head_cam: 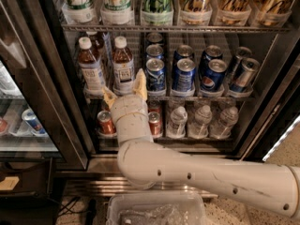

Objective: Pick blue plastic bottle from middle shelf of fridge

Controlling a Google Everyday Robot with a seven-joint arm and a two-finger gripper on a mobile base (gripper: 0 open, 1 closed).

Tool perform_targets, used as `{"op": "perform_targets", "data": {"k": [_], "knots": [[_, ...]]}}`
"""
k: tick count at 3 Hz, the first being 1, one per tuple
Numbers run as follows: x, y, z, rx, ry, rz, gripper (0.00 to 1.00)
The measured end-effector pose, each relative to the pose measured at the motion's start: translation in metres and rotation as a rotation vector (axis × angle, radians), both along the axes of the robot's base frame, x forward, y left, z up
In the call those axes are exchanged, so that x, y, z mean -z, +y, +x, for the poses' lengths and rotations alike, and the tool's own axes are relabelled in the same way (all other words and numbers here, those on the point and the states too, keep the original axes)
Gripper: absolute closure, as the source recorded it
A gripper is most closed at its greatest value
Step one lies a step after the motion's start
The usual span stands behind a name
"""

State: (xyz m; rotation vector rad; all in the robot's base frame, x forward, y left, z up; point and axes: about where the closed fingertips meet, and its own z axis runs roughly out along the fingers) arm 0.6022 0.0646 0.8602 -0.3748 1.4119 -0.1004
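Observation:
The blue plastic bottle (pixel 123 65) stands at the front of the middle shelf (pixel 211 98) of the fridge (pixel 50 78), second lane from the left. It holds brown drink and has a white cap and a white label with a dark square emblem. A similar brown bottle (pixel 91 65) with a plain pale-blue label stands just left of it. My gripper (pixel 124 91) is open, fingers pointing forward, just in front of and below the blue plastic bottle's base. One fingertip (pixel 140 82) lies at the bottle's right side, the other (pixel 108 96) at its lower left. It holds nothing.
Blue soda cans (pixel 183 75) fill the lanes right of the bottles. Red cans (pixel 105 123) and water bottles (pixel 201 121) stand on the rack below, tall cans (pixel 156 3) above. A smaller glass-fronted cooler (pixel 18 121) is at left. A clear plastic bin (pixel 154 210) lies under my arm.

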Motion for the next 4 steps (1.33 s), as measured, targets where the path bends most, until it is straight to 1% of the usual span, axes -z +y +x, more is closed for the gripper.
{"op": "perform_targets", "data": {"k": [1, 2, 3, 4], "knots": [[0.001, 0.0, 0.006, 0.003, 0.0, 0.014, 0.25], [0.001, 0.003, 0.011, -0.01, 0.006, 0.034, 0.33], [0.004, 0.008, 0.02, -0.032, 0.033, 0.078, 0.3], [0.005, 0.008, 0.022, -0.03, 0.035, 0.08, 0.29]]}}
